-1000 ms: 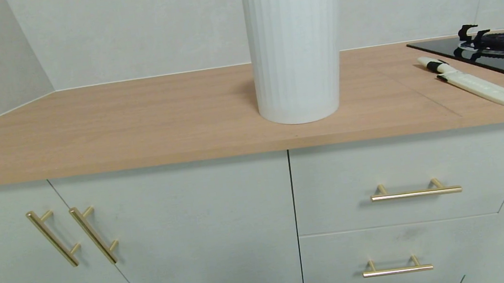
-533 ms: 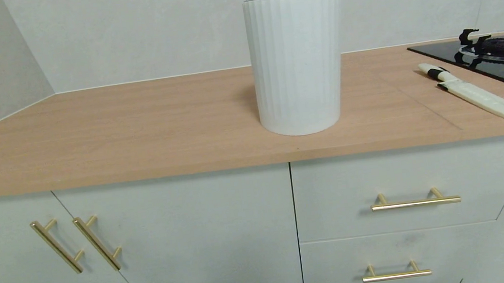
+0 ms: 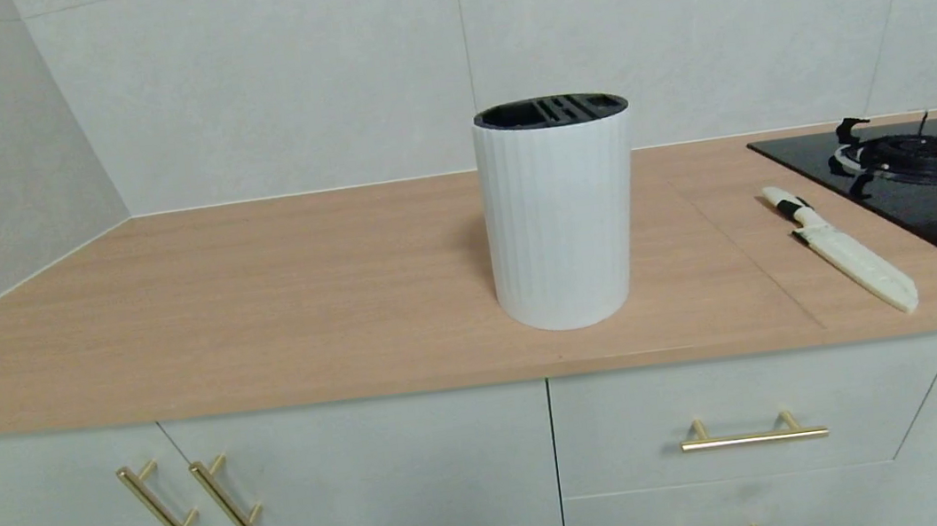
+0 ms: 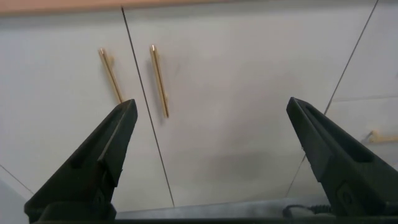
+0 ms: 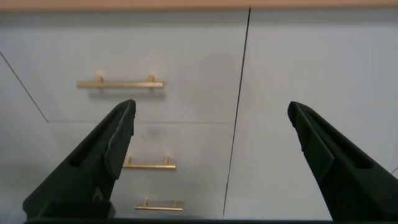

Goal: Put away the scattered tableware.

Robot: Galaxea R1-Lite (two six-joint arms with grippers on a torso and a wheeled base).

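Left wrist view shows the left pincer gaping, facing cabinet doors.

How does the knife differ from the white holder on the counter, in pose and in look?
The white holder stands upright on the countertop; the knife lies flat on it. The holder is a tall ribbed cylinder with a black slotted top; the knife is long and thin, with a black band at its handle. Both are pale and rest apart on the same countertop.
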